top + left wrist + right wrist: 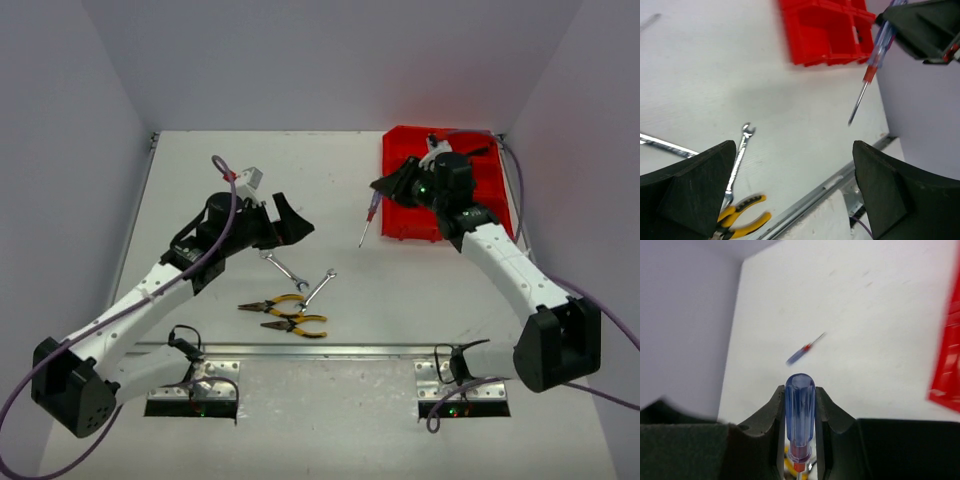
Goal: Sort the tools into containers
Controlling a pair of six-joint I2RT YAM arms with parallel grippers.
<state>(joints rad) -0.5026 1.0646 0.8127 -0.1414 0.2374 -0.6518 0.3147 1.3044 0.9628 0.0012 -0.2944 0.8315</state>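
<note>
- Right wrist view: right gripper (800,392) is closed on the blue-handled screwdriver (800,415).
- Left gripper (794,150) stands wide open, holding nothing, above a silver wrench (740,155).

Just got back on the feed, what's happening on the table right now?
The right gripper is clamped on a blue-handled screwdriver, holding it tip-down beside the red tray, not yet over a compartment. The left gripper is open and empty near two wrenches and two yellow-handled pliers, which lie unsorted on the table.
</note>
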